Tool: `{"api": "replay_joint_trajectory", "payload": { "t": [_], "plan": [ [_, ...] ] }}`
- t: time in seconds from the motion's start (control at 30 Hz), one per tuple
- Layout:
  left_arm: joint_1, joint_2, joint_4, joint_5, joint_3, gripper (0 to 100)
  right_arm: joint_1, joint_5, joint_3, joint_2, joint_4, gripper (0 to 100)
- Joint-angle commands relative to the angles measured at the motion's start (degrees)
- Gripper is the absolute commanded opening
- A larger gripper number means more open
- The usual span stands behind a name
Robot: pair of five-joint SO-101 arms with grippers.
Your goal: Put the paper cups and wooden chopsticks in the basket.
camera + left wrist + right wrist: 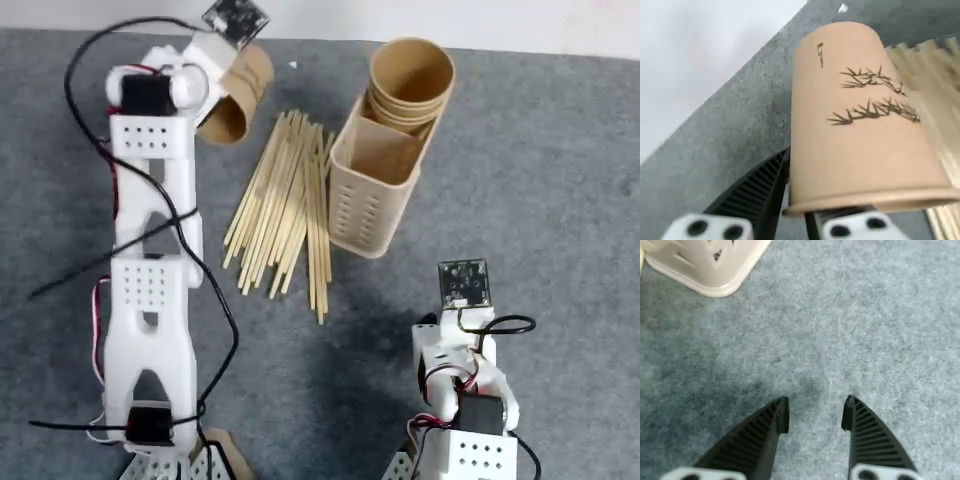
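Left wrist view: left pincer (801, 202) pinching paper cup (860, 125); right wrist view: right pincer (815, 415) spread near basket (715, 270).

Chopsticks (285, 205) are laid left of the basket (368, 205); stacked cups (410, 78) are seated in its far compartment; a single cup (240, 98) is held behind the chopsticks

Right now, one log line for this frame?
left gripper: shut on paper cup | right gripper: open over grey mat | stacked cups: in basket, far compartment | chopsticks: piled on mat beside basket
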Motion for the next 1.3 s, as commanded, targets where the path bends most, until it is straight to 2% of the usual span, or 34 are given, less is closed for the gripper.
{"api": "replay_joint_trajectory", "payload": {
  "t": [0.0,0.07,0.2,0.37,0.6,0.73,0.9,1.17,1.27],
  "plan": [
    [3.91,-16.31,5.63,1.76,-1.01,0,-0.31,-0.35,0.66,-0.57,0.22,18.0],
    [5.67,-22.46,5.54,1.93,0.84,0,-0.31,-0.35,0.66,-0.57,0.22,18.0],
    [13.58,-33.36,4.57,0.35,7.52,0,-0.31,-0.35,0.66,-0.57,0.22,18.0],
    [20.97,-37.32,-3.87,-0.26,18.07,0,-0.31,-0.35,0.66,-0.57,0.22,18.0],
    [22.99,-37.23,-17.05,0.09,31.34,0,-0.31,-0.35,0.66,-0.57,0.22,18.0],
    [25.19,-37.23,-19.16,0.09,33.54,1,-0.31,-0.35,0.66,-0.57,0.22,18.0],
    [25.45,-37.23,-21.89,0.09,38.11,8,-0.31,-0.35,0.66,-0.57,0.22,18.0],
    [25.27,-37.32,-22.59,0.09,38.37,8,-0.31,-0.35,0.66,-0.57,0.22,18.0],
    [25.19,-37.23,-26.02,4.04,38.37,8,-0.31,-0.35,0.66,-0.57,0.22,18.0]
  ]
}}
